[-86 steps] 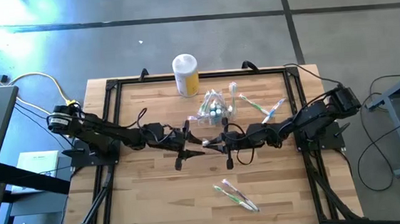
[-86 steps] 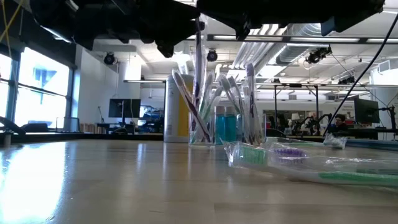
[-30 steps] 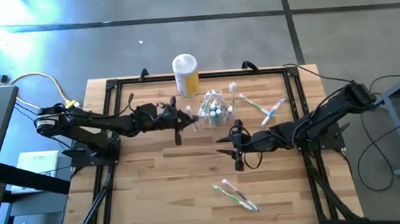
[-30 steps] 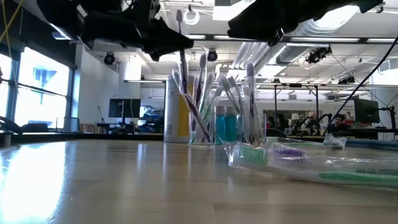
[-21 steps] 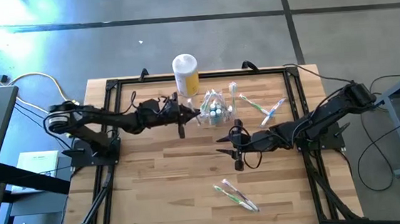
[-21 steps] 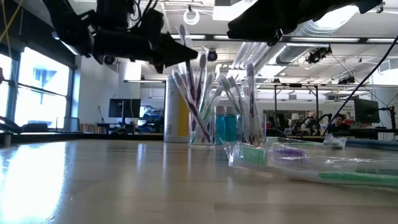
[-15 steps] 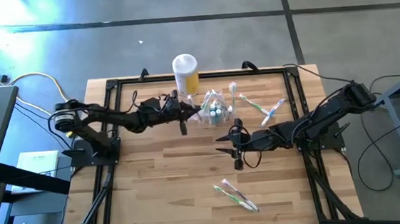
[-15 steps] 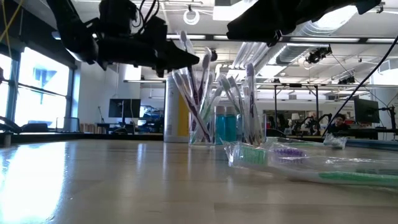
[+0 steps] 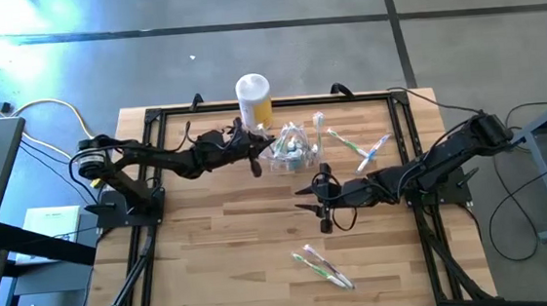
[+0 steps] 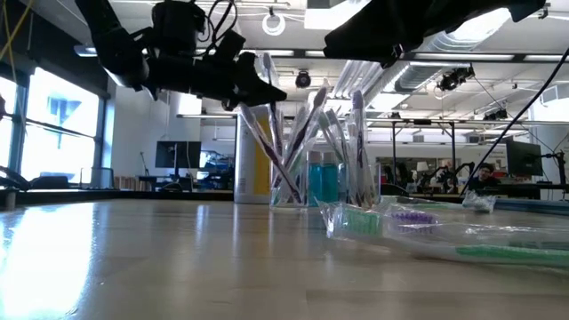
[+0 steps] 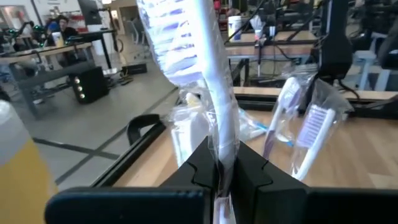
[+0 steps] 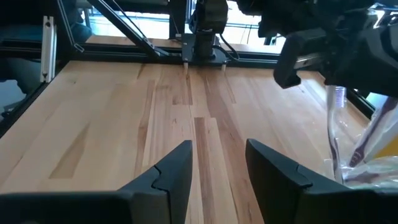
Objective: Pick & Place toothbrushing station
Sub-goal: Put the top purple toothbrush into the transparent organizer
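The toothbrushing station stands near the back of the desk, just beside the yellow canister. I see wrapped toothbrushes sticking up out of it in the low view. My left end effector is right at the station's side, above the desk, and its fingers are clamped on a wrapped toothbrush. My right end effector waits over the middle of the desk with its fingers apart and nothing between them. More wrapped toothbrushes lie at the front of the desk, and others lie just beside the station.
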